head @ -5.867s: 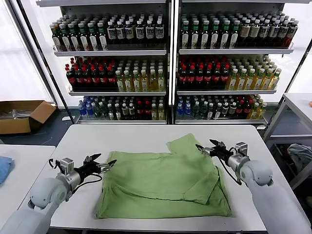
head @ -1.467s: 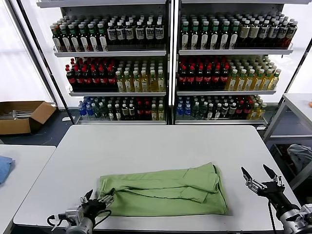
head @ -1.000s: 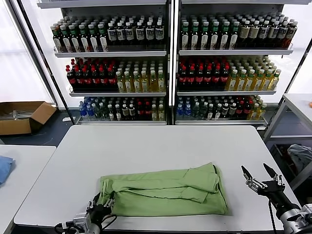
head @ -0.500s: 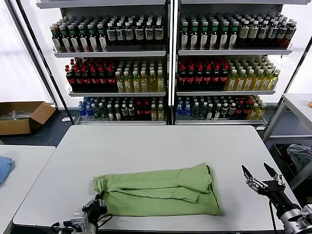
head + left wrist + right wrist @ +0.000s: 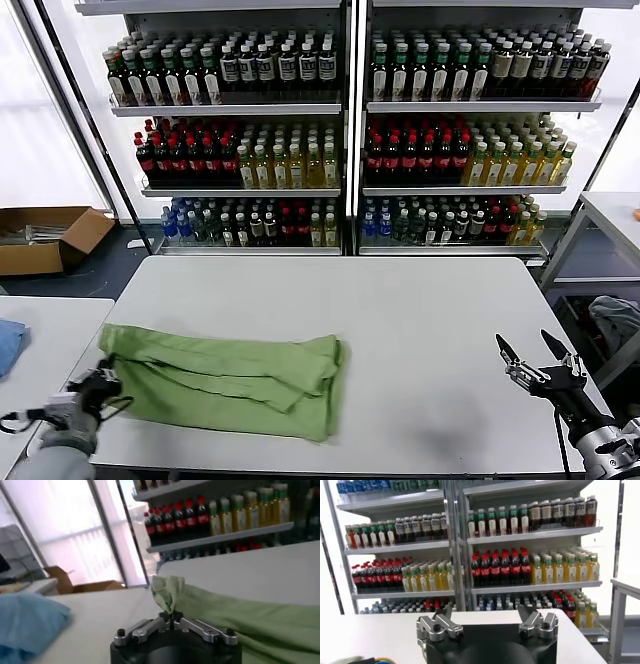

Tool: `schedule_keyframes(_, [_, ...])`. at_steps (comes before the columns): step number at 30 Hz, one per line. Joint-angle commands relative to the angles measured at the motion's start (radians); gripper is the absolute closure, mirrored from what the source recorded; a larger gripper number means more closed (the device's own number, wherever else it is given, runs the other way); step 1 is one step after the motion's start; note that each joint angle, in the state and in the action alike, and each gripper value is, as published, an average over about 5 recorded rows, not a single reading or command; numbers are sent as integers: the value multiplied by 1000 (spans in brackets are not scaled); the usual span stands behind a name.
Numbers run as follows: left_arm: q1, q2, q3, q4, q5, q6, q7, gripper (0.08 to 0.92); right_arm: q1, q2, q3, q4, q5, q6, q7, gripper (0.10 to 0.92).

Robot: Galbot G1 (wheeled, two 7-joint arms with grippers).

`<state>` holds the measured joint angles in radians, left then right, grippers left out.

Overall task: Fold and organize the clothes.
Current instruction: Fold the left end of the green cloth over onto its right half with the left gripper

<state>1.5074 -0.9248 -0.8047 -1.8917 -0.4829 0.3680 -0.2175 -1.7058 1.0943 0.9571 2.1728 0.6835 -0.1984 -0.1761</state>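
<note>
The clothes, one light green folded shirt (image 5: 225, 383), lie on the white table's (image 5: 400, 320) front left part, stretched towards the left corner. My left gripper (image 5: 100, 381) is at that corner, shut on the shirt's left end. In the left wrist view the pinched fabric (image 5: 170, 594) bunches up just above the closed left gripper (image 5: 171, 616). My right gripper (image 5: 533, 361) hovers open off the table's front right corner, far from the shirt. The right wrist view shows the right gripper (image 5: 486, 614) with nothing between its fingers.
A second white table (image 5: 40, 340) adjoins on the left with a blue cloth (image 5: 8, 345) on it, seen also as the blue cloth (image 5: 27, 622) near the left gripper. Shelves of bottles (image 5: 350, 130) stand behind. A cardboard box (image 5: 45, 235) sits on the floor at left.
My left gripper closed on the shirt's left end and dragged the folded shirt leftwards across the table to its front left corner. The right gripper rose and moved away to the table's front right corner, open.
</note>
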Motion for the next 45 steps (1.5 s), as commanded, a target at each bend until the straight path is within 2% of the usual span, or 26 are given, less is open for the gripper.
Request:
schedule_keyframes(1, [-32, 178, -228, 67, -25, 2, 159, 907, -5, 2, 4, 8, 5, 1, 0, 203])
schedule_keyframes(4, [-33, 157, -201, -38, -39, 36, 151, 907, -16, 3, 14, 14, 6, 2, 0, 203])
schedule_keyframes(7, [-38, 121, -137, -177, -81, 84, 106, 907, -23, 5, 17, 19, 5, 2, 1, 203])
schedule_keyframes(10, [-42, 83, -39, -298, -133, 133, 67, 907, -21, 14, 11, 26, 4, 0, 4, 203])
schedule_keyframes(13, [-58, 39, 90, -350, -111, 158, 63, 907, -17, 26, 1, 32, 0, -4, 7, 203])
schedule_keyframes(18, [-74, -32, 239, -359, -65, 160, 58, 907, -18, 39, -11, 35, -15, -5, 8, 203])
schedule_keyframes(26, [-65, -103, 342, -358, 0, 164, 56, 907, -23, 55, -30, 50, -46, -5, 8, 203])
schedule_keyframes(31, [-47, -161, 431, -304, 64, 157, 62, 907, -18, 65, -57, 58, -70, -5, 9, 203])
schedule_keyframes(36, [-78, -216, 515, -226, 86, 159, 30, 901, -21, 82, -81, 67, -87, -6, 9, 203])
schedule_keyframes(41, [-119, -252, 586, -170, 113, 166, -18, 790, -23, 86, -82, 71, -93, -6, 7, 203])
schedule_keyframes(45, [-99, -256, 615, -189, 112, 175, -19, 678, -20, 82, -70, 68, -87, -6, 8, 203])
